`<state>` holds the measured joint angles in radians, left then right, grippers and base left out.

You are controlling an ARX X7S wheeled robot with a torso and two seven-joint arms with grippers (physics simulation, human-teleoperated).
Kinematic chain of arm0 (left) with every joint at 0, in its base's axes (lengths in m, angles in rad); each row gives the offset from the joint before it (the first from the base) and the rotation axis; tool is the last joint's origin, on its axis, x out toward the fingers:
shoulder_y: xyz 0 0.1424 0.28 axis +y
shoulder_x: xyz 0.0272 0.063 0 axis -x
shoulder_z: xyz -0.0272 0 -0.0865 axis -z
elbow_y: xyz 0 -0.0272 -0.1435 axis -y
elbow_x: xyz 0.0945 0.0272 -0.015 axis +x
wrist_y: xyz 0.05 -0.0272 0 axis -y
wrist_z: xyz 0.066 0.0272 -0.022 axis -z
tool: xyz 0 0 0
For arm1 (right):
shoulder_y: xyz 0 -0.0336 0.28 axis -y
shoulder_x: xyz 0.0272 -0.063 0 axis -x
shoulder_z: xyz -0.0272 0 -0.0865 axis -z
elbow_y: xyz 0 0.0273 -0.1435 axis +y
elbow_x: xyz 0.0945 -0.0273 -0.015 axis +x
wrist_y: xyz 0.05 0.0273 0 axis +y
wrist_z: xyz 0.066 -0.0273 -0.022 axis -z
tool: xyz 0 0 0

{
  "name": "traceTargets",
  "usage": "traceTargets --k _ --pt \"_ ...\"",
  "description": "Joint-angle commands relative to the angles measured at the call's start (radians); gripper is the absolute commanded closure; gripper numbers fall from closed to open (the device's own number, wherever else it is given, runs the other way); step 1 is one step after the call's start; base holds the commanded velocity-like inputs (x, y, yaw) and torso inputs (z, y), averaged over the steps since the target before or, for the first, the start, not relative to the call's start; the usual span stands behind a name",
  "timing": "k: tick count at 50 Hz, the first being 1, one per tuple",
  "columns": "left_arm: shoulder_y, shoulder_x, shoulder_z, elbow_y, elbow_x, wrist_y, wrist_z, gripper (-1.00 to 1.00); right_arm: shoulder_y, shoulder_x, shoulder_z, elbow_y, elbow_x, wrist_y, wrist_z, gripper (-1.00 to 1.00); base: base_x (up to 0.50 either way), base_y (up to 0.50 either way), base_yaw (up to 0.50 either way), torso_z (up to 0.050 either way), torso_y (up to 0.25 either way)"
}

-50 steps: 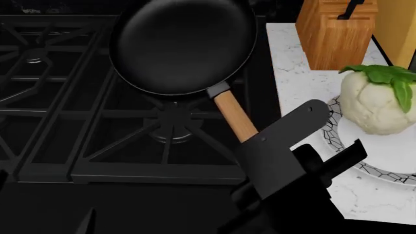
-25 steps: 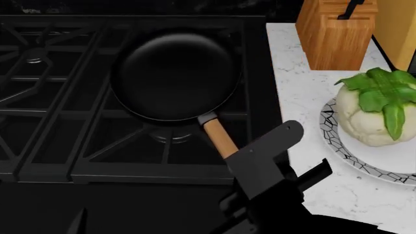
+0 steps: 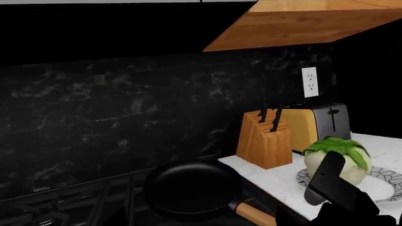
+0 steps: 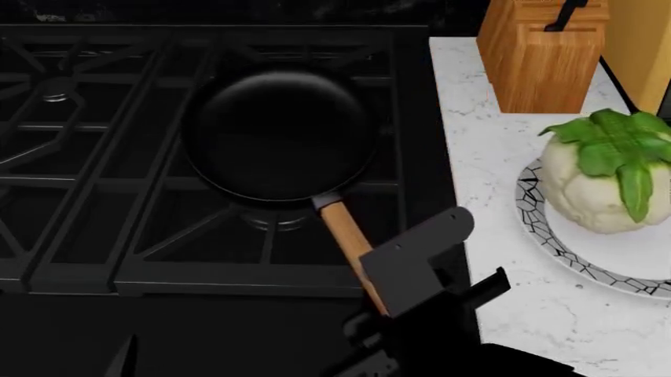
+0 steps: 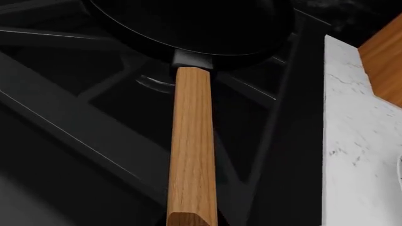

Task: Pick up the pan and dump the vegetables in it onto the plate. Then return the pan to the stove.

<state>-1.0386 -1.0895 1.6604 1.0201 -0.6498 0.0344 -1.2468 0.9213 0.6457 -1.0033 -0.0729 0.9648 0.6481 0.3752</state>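
The black pan (image 4: 278, 133) sits empty and level over the stove (image 4: 105, 157) grates, at a front burner. Its wooden handle (image 4: 344, 236) runs back into my right gripper (image 4: 409, 271), which is shut on the handle's end; the fingers themselves are hidden. In the right wrist view the handle (image 5: 191, 150) stretches straight away to the pan (image 5: 207, 23). The cauliflower (image 4: 603, 181), the vegetables of the task, rests leaves-up on the mosaic-rimmed plate (image 4: 545, 228) on the counter to the right. The left wrist view shows the pan (image 3: 188, 188), cauliflower (image 3: 336, 157) and plate (image 3: 383, 176). My left gripper just shows at the bottom edge of the head view.
A wooden knife block (image 4: 545, 51) stands at the back of the white marble counter (image 4: 482, 141), with a toaster (image 3: 317, 125) beside it. The dark backsplash carries a wall outlet (image 3: 309, 81). A second burner lies to the left on the stove.
The pan came down and a little nearer with my right gripper, settling level over the burner. The cauliflower has rolled on the plate so that its leaves face up.
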Motion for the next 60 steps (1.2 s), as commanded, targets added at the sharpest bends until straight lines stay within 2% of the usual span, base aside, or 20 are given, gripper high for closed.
traceTargets --k 1,23,24,38,60 --pt "-0.001 0.008 -0.013 -0.007 -0.008 0.021 0.044 -1.00 0.042 -0.077 0.072 0.065 -0.164 -0.039 -0.023 1.00 0.00 0.00 0.00 0.000 0.000" --pt "0.006 -0.004 -0.005 -0.017 0.005 0.040 0.046 -1.00 0.029 -0.168 0.053 0.244 -0.193 -0.113 -0.104 1.00 0.02 0.01 0.02 0.000 0.000" --pt "0.009 -0.004 -0.004 -0.020 0.006 0.043 0.047 -1.00 0.029 -0.168 0.056 0.240 -0.193 -0.116 -0.099 -1.00 0.03 0.01 0.03 0.000 0.000" --pt "0.022 0.006 0.012 -0.024 0.019 0.044 0.046 -1.00 0.056 -0.026 0.128 -0.134 -0.087 -0.014 0.035 -1.00 0.02 0.01 0.02 0.000 0.000" --pt "0.019 -0.006 0.012 -0.020 0.023 0.058 0.041 -1.00 0.119 0.068 0.199 -0.387 0.029 0.099 0.170 -1.00 0.00 0.00 0.00 0.000 0.000"
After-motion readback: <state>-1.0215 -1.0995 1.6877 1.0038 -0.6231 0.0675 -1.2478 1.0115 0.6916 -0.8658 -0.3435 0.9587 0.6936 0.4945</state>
